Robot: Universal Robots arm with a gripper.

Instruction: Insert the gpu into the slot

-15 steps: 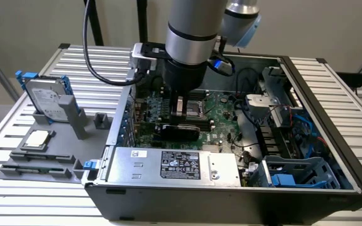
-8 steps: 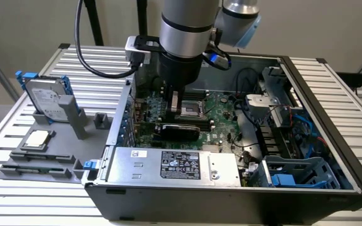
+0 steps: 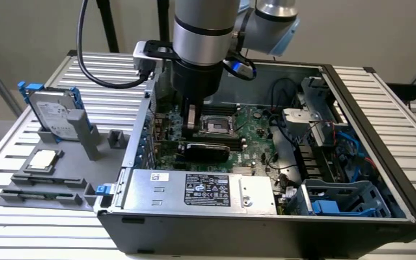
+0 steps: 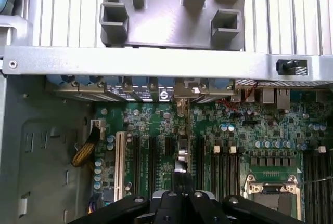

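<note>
1 robot arm with 1 gripper. 1 open computer case, and in it 1 green motherboard, 1 square processor socket, 1 silver power supply box and 1 gpu, a thin black card seen edge-on. Outside the case, 1 hard drive and 1 loose processor chip. 1 white slot; the black slots are too crowded to count.

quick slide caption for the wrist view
end effector near thin flat black gpu card edge-on over green circuit board inside grey metal computer case
</note>
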